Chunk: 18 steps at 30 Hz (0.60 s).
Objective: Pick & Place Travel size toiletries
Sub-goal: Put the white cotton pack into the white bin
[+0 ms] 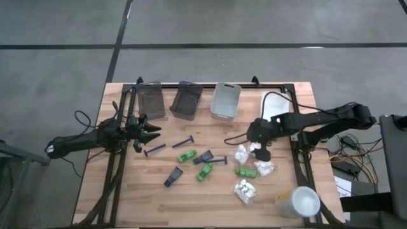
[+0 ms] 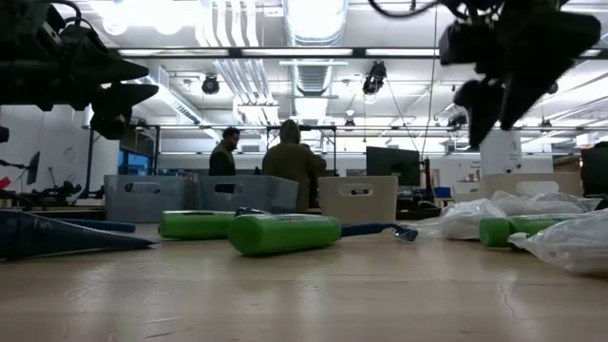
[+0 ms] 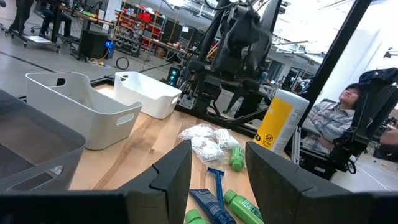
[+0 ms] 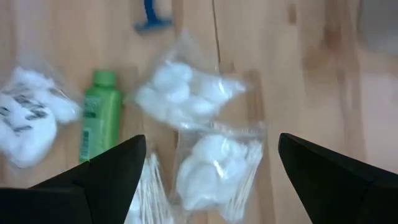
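Observation:
The travel size toiletries lie loose on the wooden table (image 1: 127, 197): white crinkly packets (image 1: 241, 153) (image 1: 245, 189), green packs (image 1: 186, 156) (image 1: 245, 172), dark blue razors (image 1: 154, 150) (image 1: 184, 142) and small dark blue pieces (image 1: 173, 177). My right gripper (image 1: 261, 151) hangs open above the white packets at the right, pointing steeply down. In its wrist view two packets (image 4: 186, 93) (image 4: 217, 165) lie between and below its fingers, and a green pack (image 4: 99, 118) lies beside them. My left gripper (image 1: 149, 133) stays level at the table's left, open and holding nothing.
Four bins stand in a row along the far edge: two dark ones (image 1: 151, 100) (image 1: 187, 100) and two pale ones (image 1: 226, 100). A large white canister stands at the near right corner. Black frame rails run along both sides. People stand in the room beyond (image 2: 290, 157).

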Tool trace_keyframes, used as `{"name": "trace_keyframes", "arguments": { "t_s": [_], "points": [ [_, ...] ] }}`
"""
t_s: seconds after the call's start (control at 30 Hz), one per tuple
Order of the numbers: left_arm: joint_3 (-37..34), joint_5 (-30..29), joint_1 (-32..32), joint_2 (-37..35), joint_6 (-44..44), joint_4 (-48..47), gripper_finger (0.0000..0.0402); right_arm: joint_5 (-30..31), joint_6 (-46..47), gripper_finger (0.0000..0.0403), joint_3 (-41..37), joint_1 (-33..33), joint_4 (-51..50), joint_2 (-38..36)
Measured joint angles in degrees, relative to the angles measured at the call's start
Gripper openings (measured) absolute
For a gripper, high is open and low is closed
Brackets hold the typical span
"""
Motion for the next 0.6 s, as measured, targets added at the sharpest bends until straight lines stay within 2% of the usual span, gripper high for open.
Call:
{"name": "trace_keyframes", "arguments": {
  "t_s": [0.6],
  "points": [
    [0.01,-0.03,0.02,0.00,0.01,-0.17,0.0156,0.00,6.58,0.0363,-4.72,1.22,1.32,10.30]
  ]
}}
